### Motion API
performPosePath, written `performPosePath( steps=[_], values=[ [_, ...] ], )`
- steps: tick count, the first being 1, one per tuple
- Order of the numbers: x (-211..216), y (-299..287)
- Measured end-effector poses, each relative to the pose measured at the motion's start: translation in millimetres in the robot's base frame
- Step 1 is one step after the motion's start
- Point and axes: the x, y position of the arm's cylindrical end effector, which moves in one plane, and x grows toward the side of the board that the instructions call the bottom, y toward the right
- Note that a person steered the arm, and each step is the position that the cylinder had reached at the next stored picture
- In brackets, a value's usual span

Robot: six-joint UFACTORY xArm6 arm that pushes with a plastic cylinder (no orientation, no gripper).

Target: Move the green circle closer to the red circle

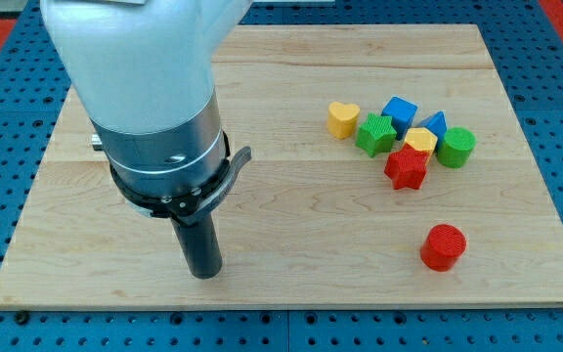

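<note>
The green circle [455, 147] sits at the right end of a cluster of blocks in the view's upper right. The red circle [444, 245] stands alone below it, toward the view's bottom right. My tip [204, 273] rests on the board at the view's lower left, far to the left of both circles and touching no block.
The cluster also holds a yellow heart [342, 118], a green star [375, 134], a blue cube [399, 111], a blue triangle [435, 124], a yellow block [419, 139] and a red star [406, 167]. The wooden board [291, 225] lies on a blue pegboard.
</note>
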Motion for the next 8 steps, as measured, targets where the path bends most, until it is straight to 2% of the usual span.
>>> performPosePath(
  steps=[4, 6, 8],
  values=[
    [16, 23],
    [-1, 23],
    [25, 30]
  ],
)
